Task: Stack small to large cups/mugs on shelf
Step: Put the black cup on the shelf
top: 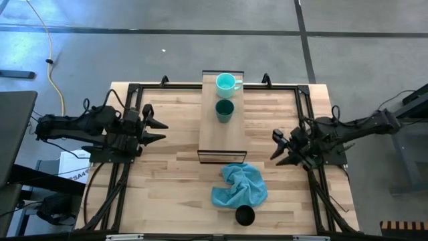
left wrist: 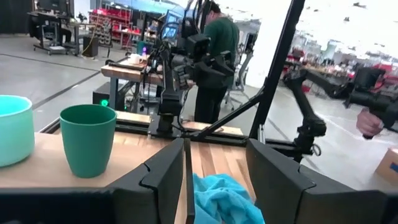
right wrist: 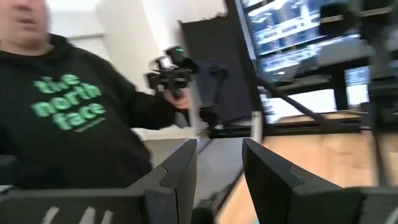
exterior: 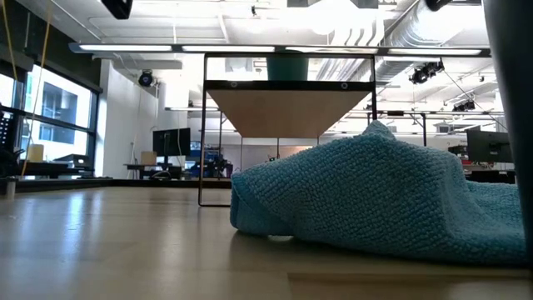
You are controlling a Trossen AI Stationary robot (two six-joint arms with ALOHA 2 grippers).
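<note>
Status: turquoise mug (top: 227, 83) and green cup (top: 224, 110) stand upright on the shelf (top: 222, 137), one behind the other, near each other but not touching and not nested. Black cup (top: 245, 215) is off the shelf, on the table (top: 167, 174) near its front edge, just beside the blue cloth (top: 239, 185). Cannot tell whether cup and cloth touch.

Left gripper (top: 160, 129) sits over the table's left side, jaws apart, holding nothing. Left wrist view shows its fingers (left wrist: 165, 171) spread, w/ green cup and mug on the shelf ahead. Right gripper (top: 281, 148) sits over the right side, jaws apart, empty; its fingers (right wrist: 177, 168) show a clear gap. A person in a dark hoody (right wrist: 68, 118) stands beyond the table.

Judgement: stacking not begun; black cup still to be fetched.

Risks:
- Cloth lies between shelf and black cup. An approach across it could snag the fabric and drag or tip the cup.
- Black cup is close to the table edge. A nudge during the grasp could push it off.
- Shelf is raised and narrow. A cup set down off-centre could fall from its side.
- Mug's handle points sideways; may catch a finger during the grasp.
- Nesting order matters. If sizes don't suit, cups may jam or sit tilted.
- Person near the right arm's side; keep clear.
</note>
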